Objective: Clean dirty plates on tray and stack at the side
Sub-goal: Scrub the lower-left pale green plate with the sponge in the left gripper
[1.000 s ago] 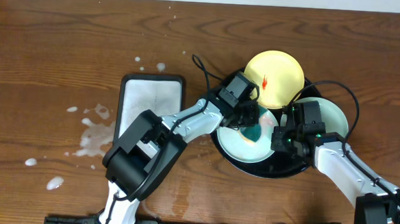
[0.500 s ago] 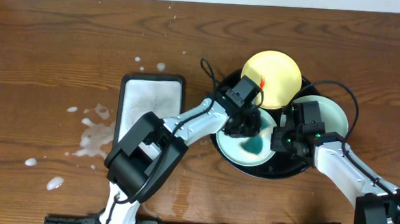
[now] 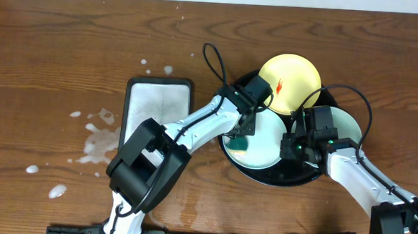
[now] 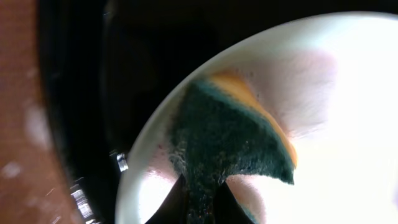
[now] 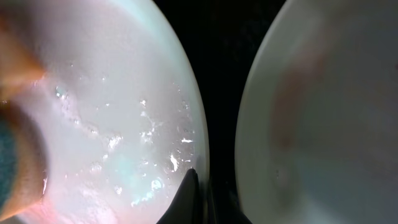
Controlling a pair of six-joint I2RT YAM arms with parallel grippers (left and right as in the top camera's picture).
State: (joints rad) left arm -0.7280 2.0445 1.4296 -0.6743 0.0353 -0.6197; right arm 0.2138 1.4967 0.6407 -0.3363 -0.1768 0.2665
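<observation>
Three plates (image 3: 289,84) lie on the black tray (image 3: 267,177): the left gripper (image 3: 242,132), clamped on the green sponge (image 3: 238,142), should scrub the mint-blue plate (image 3: 267,138) with flat overlapping strokes while the right gripper (image 3: 288,146), pinching its rim, steadies it.

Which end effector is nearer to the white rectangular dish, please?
Left. The left end effector grips a sponge on the front plate, right of the dish; the right end effector is at that plate's farther, right rim.
</observation>
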